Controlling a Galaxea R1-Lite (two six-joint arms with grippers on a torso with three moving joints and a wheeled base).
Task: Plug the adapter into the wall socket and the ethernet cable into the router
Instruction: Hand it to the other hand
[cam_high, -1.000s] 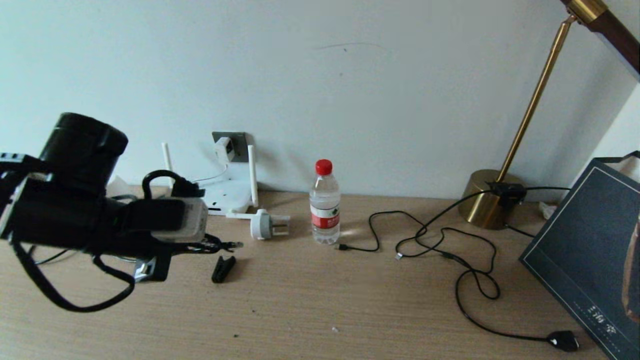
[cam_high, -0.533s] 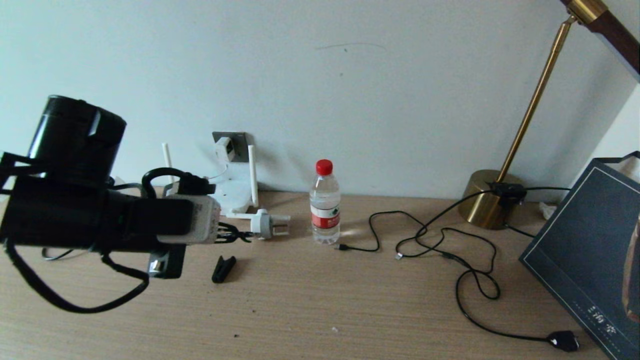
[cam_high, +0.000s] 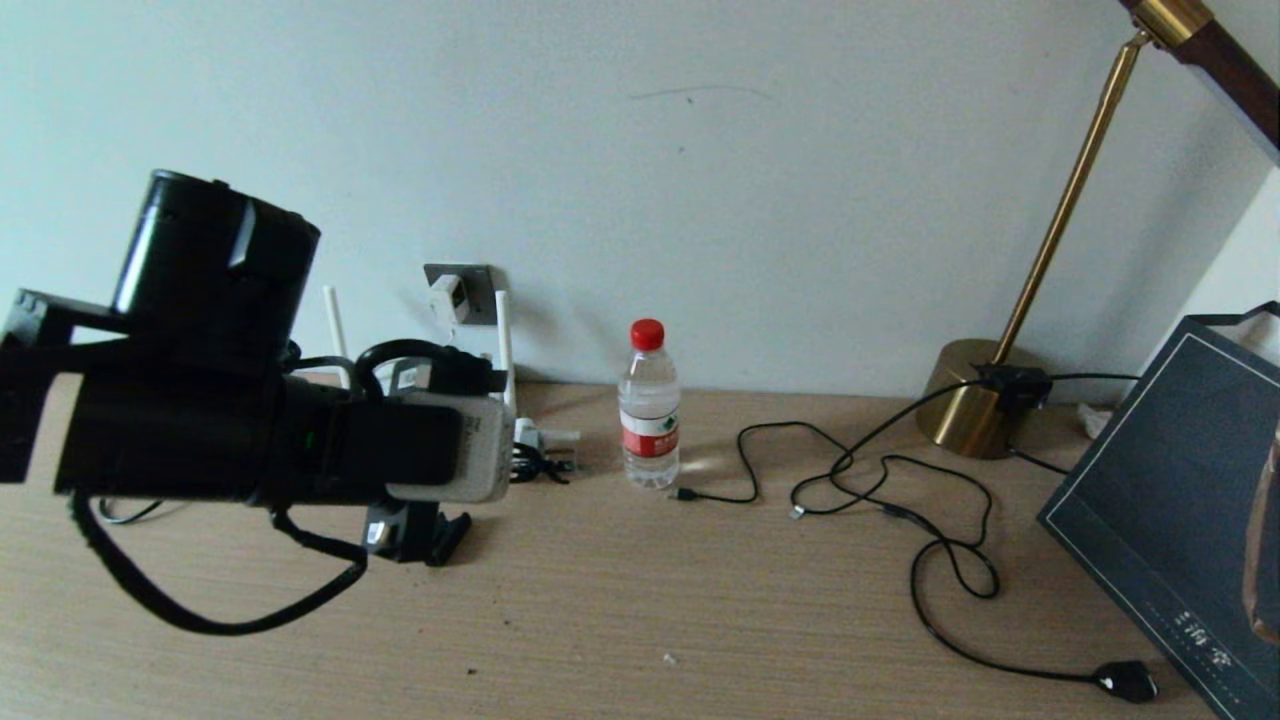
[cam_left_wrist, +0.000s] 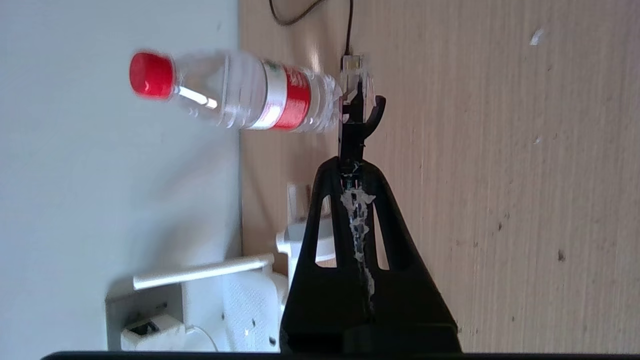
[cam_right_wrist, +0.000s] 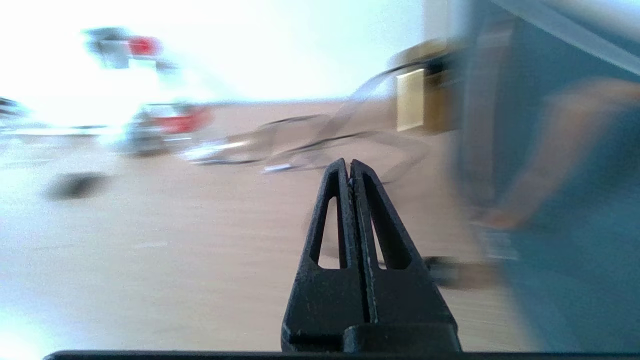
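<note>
My left gripper (cam_left_wrist: 350, 162) is shut on the ethernet cable's plug (cam_left_wrist: 356, 75), whose clear tip sticks out past the fingertips. In the head view the left gripper (cam_high: 528, 462) hovers just above the table, to the right of the white router (cam_high: 470, 385), and the plug (cam_high: 556, 472) points toward the bottle. The arm covers most of the router; two antennas (cam_high: 503, 340) stand up behind it. The white adapter (cam_high: 447, 296) sits in the dark grey wall socket (cam_high: 474, 279), its cord hanging down. My right gripper (cam_right_wrist: 349, 165) is shut and empty, low over the table's right side, out of the head view.
A water bottle (cam_high: 648, 405) with a red cap stands right of the plug. A round white plug (cam_high: 530, 436) lies behind my fingers, and a black clip (cam_high: 447, 535) lies in front. Thin black cables (cam_high: 900, 480), a brass lamp base (cam_high: 975, 400) and a dark bag (cam_high: 1170, 510) fill the right.
My left arm has swung right and toward the wall with the ethernet plug held, from in front of the router to in front of the round white plug.
</note>
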